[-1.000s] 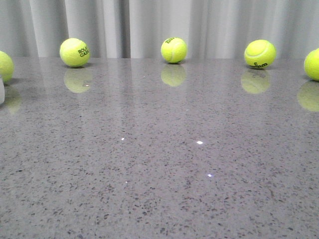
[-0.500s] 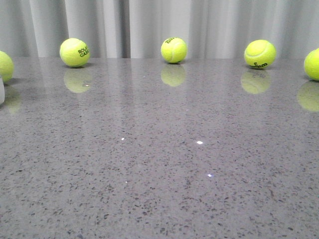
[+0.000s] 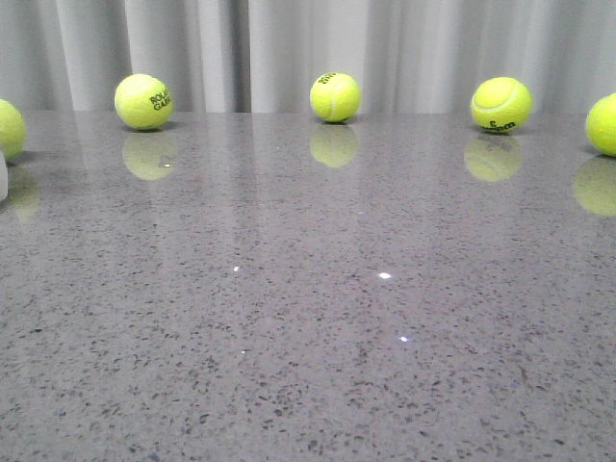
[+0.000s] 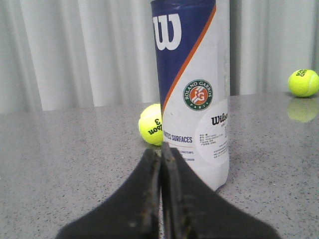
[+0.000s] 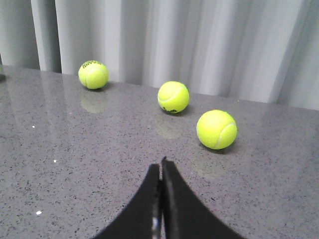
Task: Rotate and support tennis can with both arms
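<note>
Evenly and softly lit; small bright glints on the polished grey speckled stone tabletop, mirrored yellow-green tennis balls, slightly hazy overall.

A polished grey speckled stone table carries five yellow-green tennis balls along its far edge: one at the far left border, one marked "Roland Garros", one at centre, one to the right and one at the right border. The tennis can stands upright on the table, a ball just behind it.
</note>
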